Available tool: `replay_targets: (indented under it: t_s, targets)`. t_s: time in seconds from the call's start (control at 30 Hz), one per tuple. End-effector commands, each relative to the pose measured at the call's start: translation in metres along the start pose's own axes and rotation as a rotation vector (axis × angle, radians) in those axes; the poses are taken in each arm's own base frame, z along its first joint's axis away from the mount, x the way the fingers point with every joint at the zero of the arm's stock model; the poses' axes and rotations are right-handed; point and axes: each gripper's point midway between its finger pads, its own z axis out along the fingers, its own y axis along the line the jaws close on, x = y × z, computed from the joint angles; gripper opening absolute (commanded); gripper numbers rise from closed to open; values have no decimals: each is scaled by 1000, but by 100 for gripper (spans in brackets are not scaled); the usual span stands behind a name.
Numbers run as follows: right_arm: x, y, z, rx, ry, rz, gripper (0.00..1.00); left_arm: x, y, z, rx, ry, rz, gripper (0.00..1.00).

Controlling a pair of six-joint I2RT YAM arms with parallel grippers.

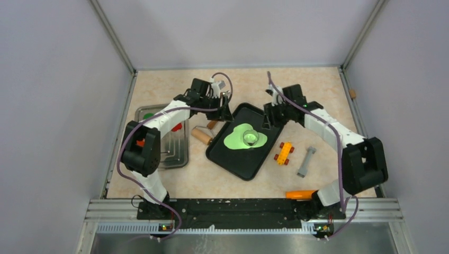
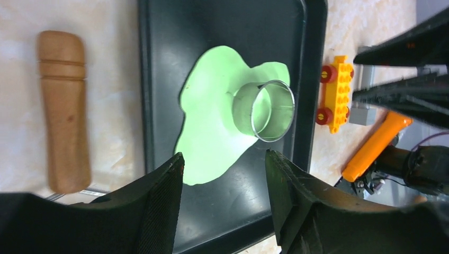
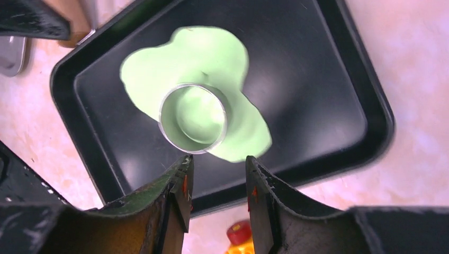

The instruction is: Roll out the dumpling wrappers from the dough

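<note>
A black tray is set askew at the middle of the bench. The dough is found inside it, pressed into a flat, irregular lime-green sheet that covers the middle of the tray floor, with bare black floor left all around it. A metal ring cutter is stood upright on the part of the sheet nearer the right edge of the bench, and green dough is seen through its open top.

The left pincer is held over the tray's far-left rim. In the left wrist view its jaws are seen spread wide, with nothing between them; the sheet and the cutter are seen beyond the fingertips. The right pincer is held above the tray's far-right rim. In the right wrist view its jaws are parted by a moderate gap and nothing is gripped; the cutter lies just past them, apart from both.

A wooden rolling pin is laid on the bench just beside the tray's left side. Nearer the left edge of the bench a metal tray is placed, with a red piece and a green piece in it, both partly hidden by the left arm. To the right of the black tray a yellow toy car with red wheels is laid, and a grey piece beside it. An orange tool is seen at the near edge by the right arm's base.
</note>
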Motion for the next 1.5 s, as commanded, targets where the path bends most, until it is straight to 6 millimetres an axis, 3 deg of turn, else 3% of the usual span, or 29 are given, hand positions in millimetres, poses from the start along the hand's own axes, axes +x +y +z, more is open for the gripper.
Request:
replay_targets:
  t_s: [0.0, 0.17, 0.37, 0.7, 1.2, 1.27, 1.4, 1.47]
  targets:
    - [2, -8, -5, -101, -119, 195, 42, -2, -24, 19, 91, 15, -6, 60]
    - [20, 6, 20, -224, -23, 310, 41, 9, -22, 45, 86, 72, -56, 54]
    - [22, 7, 33, -252, -3, 360, 37, 17, -25, 59, 119, 118, -94, 45]
    - [24, -1, 46, -237, 35, 381, 34, 31, -44, 68, 222, 183, -85, 44]
    - [27, -3, 49, -221, 49, 386, 32, 40, -34, 72, 156, 196, -91, 37]
    - [28, -4, 49, -220, 50, 388, 32, 42, -38, 71, 186, 205, -92, 39]
    - [31, -3, 50, -223, 54, 392, 31, 46, -44, 70, 227, 227, -98, 51]
    - [32, -3, 49, -224, 57, 394, 32, 47, -44, 69, 230, 227, -97, 48]
